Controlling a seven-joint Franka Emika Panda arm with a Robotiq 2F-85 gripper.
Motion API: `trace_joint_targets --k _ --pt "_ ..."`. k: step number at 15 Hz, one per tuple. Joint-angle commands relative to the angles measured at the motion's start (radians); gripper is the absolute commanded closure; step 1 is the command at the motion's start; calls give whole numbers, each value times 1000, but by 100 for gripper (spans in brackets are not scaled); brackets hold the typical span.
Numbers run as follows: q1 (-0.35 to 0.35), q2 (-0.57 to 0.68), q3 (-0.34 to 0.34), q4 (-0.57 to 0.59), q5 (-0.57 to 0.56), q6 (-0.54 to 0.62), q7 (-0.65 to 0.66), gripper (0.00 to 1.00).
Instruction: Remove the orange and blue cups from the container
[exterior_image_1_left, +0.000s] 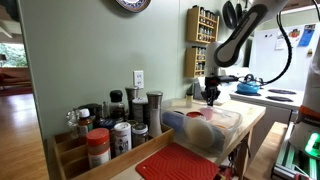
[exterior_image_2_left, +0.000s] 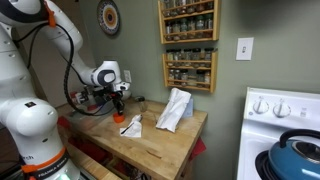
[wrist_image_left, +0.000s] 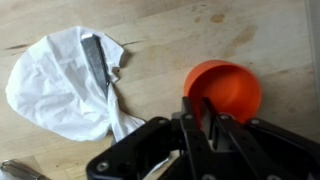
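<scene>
While a white bag (wrist_image_left: 60, 80) lies crumpled on the table (wrist_image_left: 200, 30), the fingers (wrist_image_left: 190, 120) are opening at the rim of the orange cup (wrist_image_left: 235, 85).

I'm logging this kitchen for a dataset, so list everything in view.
counter: one, wooden, against the wall
bag: one, white, crumpled on the counter
cup: one, orange, beside the bag
container: one, clear, on the counter
mat: one, red, on the counter
jars: several, mixed colours, at the counter's end
racks: two, wooden, on the wall
stove: one, white, beside the counter
kettle: one, blue, on the stove
arm: one, white
gripper: one, black, at the cup's rim
</scene>
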Motion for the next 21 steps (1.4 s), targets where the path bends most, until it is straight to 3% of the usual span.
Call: trace_joint_targets --k 1,4,8,17,21 --pt "30 -205 29 -49 -39 -51 79 53" --pt "58 -287 73 22 -1 -115 77 29" --pt "126 -198 111 192 61 -148 3 1" --pt "195 136 121 395 202 -228 -244 0" --pt "202 253 122 454 136 -255 -216 0"
